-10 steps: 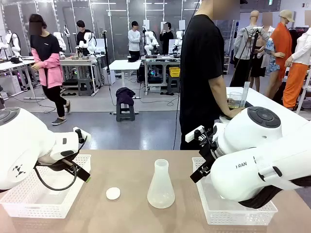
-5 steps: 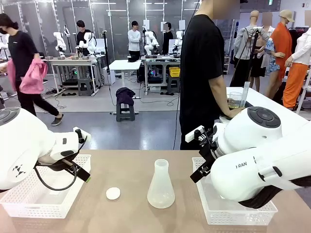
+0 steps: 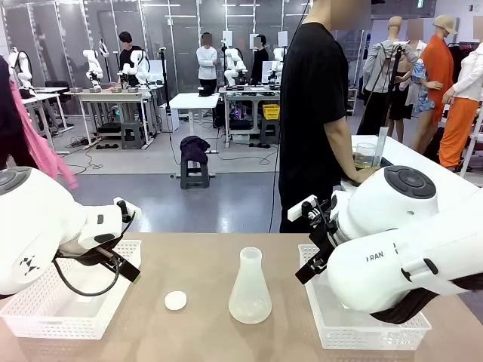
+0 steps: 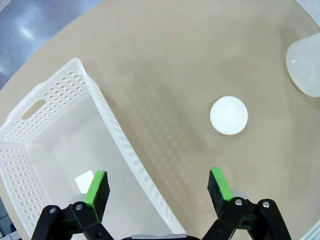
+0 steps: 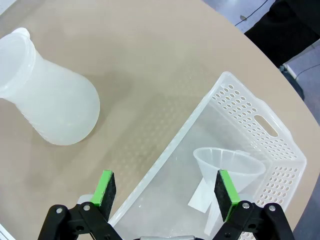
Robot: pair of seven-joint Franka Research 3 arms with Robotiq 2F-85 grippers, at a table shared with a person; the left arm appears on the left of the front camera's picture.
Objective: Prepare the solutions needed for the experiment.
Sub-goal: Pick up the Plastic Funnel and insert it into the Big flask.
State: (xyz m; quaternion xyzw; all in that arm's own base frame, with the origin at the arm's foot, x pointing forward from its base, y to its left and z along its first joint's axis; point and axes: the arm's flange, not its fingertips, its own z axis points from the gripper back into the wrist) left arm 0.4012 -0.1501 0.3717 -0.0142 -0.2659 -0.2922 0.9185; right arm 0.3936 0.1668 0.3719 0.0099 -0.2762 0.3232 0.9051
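Open lab hall, rows of workbenches (image 3: pixel 121 95), conical flask (image 3: pixel 250 294)

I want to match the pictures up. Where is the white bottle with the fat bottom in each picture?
Front view: the flask stands in the middle of the table, low in the picture.
Left wrist view: the flask is at the top right edge, cut off.
Right wrist view: the flask is at the upper left.
Shared landmark: the tan table under it, in all three.

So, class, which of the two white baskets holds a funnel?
The right basket, beneath the right gripper: the funnel sits in it; the left basket shows none.
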